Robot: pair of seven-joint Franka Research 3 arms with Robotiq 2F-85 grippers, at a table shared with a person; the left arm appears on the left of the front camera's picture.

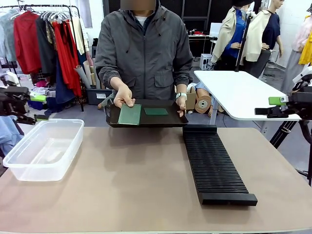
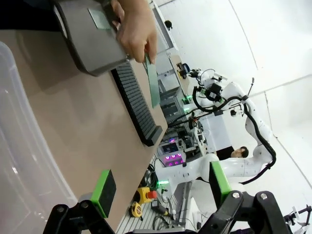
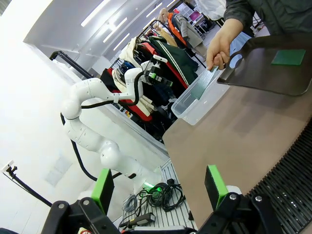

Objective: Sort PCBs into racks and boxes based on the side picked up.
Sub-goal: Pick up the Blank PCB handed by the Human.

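Across the table a person holds a black tray over its far edge. One green PCB lies flat on the tray. The person's hand tilts a second PCB up off it, also seen edge-on as PCB and PCB. The long black ribbed rack lies right of centre, and the clear box sits at the left. My left gripper hovers open at the left edge beyond the box. My right gripper hovers open at the right edge, off the table. Nothing is between either pair of fingers.
The brown tabletop lies bare between box and rack. A white side table stands behind at the right, near my right gripper. A clothes rail stands behind at the left.
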